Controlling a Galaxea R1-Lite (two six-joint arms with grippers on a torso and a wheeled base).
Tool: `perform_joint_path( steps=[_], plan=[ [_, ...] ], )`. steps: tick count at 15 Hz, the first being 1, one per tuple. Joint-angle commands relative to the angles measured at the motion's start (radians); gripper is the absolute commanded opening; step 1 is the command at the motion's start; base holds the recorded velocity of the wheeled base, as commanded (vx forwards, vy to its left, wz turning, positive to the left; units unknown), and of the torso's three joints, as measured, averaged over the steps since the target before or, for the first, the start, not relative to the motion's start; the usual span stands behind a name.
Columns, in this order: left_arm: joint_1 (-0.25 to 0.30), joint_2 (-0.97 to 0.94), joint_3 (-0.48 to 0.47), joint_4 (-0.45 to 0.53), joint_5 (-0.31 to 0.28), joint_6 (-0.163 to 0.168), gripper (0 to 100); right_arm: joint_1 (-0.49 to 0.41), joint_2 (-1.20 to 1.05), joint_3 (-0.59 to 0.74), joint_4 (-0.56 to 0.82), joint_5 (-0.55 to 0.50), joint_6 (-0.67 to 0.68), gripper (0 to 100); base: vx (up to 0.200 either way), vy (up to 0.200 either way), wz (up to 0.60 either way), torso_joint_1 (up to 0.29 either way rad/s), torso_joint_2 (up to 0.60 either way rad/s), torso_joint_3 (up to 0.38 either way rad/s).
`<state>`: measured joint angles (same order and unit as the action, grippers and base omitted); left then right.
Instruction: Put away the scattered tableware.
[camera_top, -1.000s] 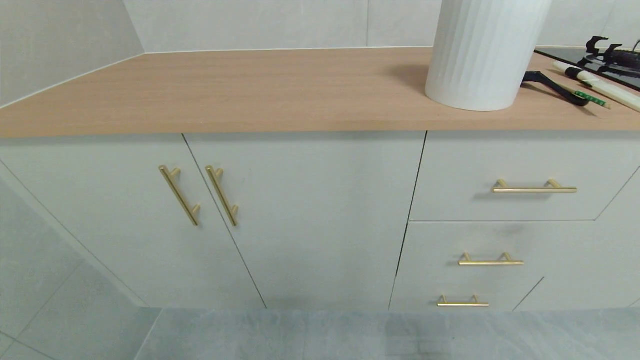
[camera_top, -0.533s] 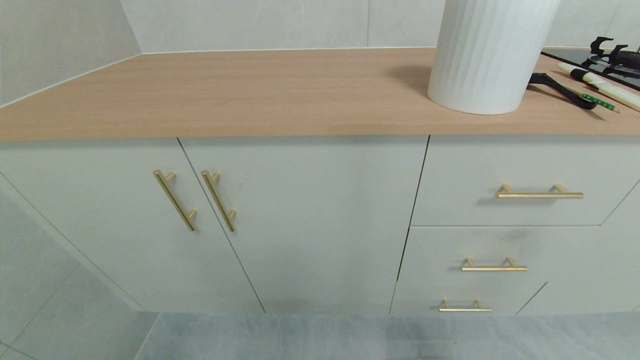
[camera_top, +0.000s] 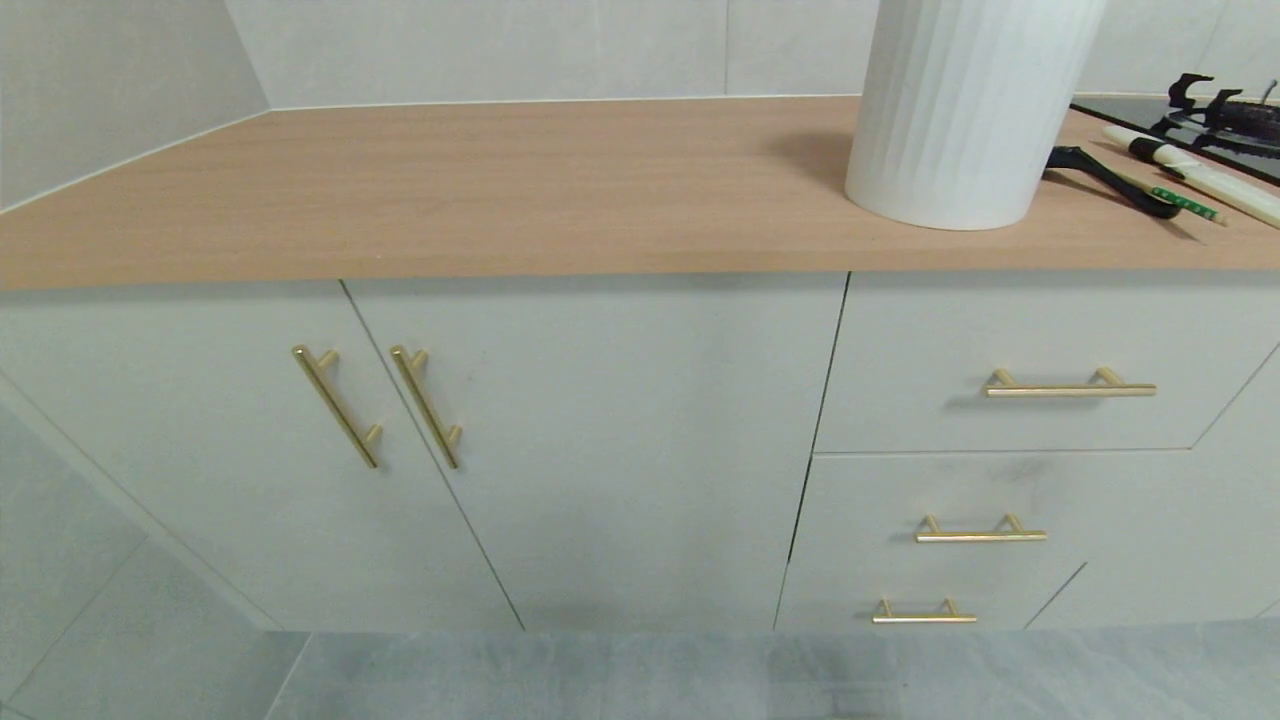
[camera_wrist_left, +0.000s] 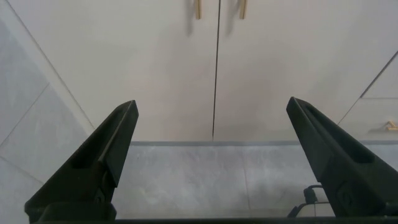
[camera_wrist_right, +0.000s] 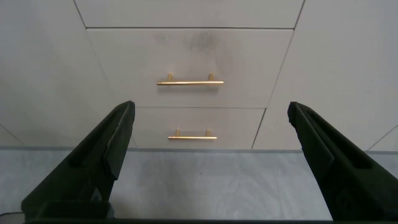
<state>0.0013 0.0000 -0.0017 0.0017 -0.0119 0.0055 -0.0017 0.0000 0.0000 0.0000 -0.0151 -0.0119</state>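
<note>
Facing, head view: cabinet front under a wooden surface (camera_top: 500, 190), with two doors on the left and a drawer stack on the right.
Tableware, head view: black-handled utensil (camera_top: 1110, 180), green-tipped stick (camera_top: 1185, 203) and cream utensil with a black band (camera_top: 1200, 170). All lie flat and close together at the far right of the surface. Exact type of each is hard to tell.
Container, head view: tall white ribbed container (camera_top: 960, 110), upright on the surface just left of the utensils. The black handle's end meets or passes behind its base, can't tell which.
Long axis, head view: all three slant from back-left to front-right, roughly parallel.
Hob, head view: black hob (camera_top: 1220, 115) at the back right, behind the utensils.
Left wrist view: left claw (camera_wrist_left: 214, 162) has its fingers wide apart and holds nothing. It sits low over the floor (camera_wrist_left: 205, 186), aimed at the seam between the left door (camera_wrist_left: 124, 62) and the right door (camera_wrist_left: 292, 62).
Right wrist view: right claw (camera_wrist_right: 211, 162) has its fingers wide apart and holds nothing. It sits low, aimed at the middle drawer handle (camera_wrist_right: 189, 81) and the bottom drawer handle (camera_wrist_right: 192, 137).
Key relation: the tableware lies above both claws, up on the surface and off to the robot's right. The right arm is likely the nearer one. It would probably have to rise over the surface edge and close its fingers across the slanted long axis.
</note>
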Motion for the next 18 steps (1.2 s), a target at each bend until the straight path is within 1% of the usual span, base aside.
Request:
perform_joint_path(
  steps=[1, 5, 11, 14, 18],
  plan=[
    [0.0, 0.002, 0.0, 0.0, 0.0, 0.001, 100, 0.0, 0.002, 0.0, 0.0, 0.0, 0.0, 100, 0.0, 0.0, 0.0, 0.0, 0.0, 0.0],
    [0.0, 0.002, 0.0, 0.0, 0.0, -0.001, 100, 0.0, 0.002, 0.0, 0.0, 0.0, 0.0, 100, 0.0, 0.0, 0.0, 0.0, 0.0, 0.0],
    [0.0, 0.002, 0.0, 0.0, 0.0, 0.005, 100, 0.0, 0.002, 0.0, 0.0, 0.0, 0.0, 100, 0.0, 0.0, 0.0, 0.0, 0.0, 0.0],
    [0.0, 0.002, 0.0, 0.0, 0.0, 0.001, 100, 0.0, 0.002, 0.0, 0.0, 0.0, 0.0, 100, 0.0, -0.2, 0.0, 0.002, 0.01, -0.001],
    [0.0, 0.002, 0.0, 0.0, 0.0, 0.001, 100, 0.0, 0.002, 0.0, 0.0, 0.0, 0.0, 100, 0.0, 0.0, 0.0, 0.0, 0.0, 0.0]
  ],
)
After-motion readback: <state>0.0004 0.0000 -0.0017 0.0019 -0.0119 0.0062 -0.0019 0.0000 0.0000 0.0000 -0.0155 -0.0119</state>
